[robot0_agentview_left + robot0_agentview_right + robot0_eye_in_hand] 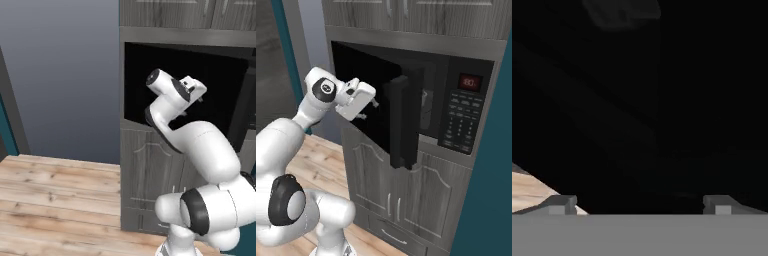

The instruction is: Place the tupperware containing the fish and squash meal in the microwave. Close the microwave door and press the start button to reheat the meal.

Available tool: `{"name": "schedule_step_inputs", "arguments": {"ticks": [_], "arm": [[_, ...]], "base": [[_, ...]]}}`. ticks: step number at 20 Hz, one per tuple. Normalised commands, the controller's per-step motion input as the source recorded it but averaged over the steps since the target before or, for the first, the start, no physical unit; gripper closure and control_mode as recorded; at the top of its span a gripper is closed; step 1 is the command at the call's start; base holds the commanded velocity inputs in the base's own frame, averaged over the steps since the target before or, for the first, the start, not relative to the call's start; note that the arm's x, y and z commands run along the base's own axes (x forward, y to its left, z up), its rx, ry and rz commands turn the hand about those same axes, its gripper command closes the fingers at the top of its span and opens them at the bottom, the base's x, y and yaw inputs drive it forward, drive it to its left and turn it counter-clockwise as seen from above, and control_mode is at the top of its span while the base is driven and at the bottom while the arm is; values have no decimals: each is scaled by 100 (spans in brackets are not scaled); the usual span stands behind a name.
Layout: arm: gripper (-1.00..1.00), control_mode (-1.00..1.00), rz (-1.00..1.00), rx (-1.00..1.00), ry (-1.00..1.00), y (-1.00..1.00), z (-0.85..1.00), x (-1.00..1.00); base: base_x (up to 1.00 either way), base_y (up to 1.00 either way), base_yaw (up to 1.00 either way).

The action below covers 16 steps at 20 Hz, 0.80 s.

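The black microwave [456, 67] sits built into grey cabinets, its grey keypad [460, 120] and red display [470, 81] on the right. The microwave door [383, 75] [220, 95] stands partly open, hinged at the left. Its free edge, with the long bar handle [399, 125] [241, 105], is swung out toward me. My gripper [370, 110] [194, 105] [642, 205] is open, close before the door's outer face and left of the handle. Nothing is between the fingertips [562, 204]. I cannot tell whether they touch the door. The tupperware and the meal are hidden.
Grey wood-grain cabinet doors [406, 200] run below and above the microwave. A wooden floor [55, 200] lies to the left under a plain grey wall [60, 75]. A teal wall [491, 200] closes the right side.
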Motion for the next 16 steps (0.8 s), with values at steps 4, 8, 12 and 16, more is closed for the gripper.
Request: {"name": "schedule_step_inputs", "arguments": {"ticks": [4,8,12,16], "arm": [[-100,-100,16,0,0,-81,-7,91],[-100,-100,16,0,0,-80,-4,90],[-100,-100,17,0,0,-79,0,84],[-100,-100,22,0,-1,-80,-1,70]], "base": [[0,0,0],[0,0,0],[0,0,0],[0,0,0]]}}
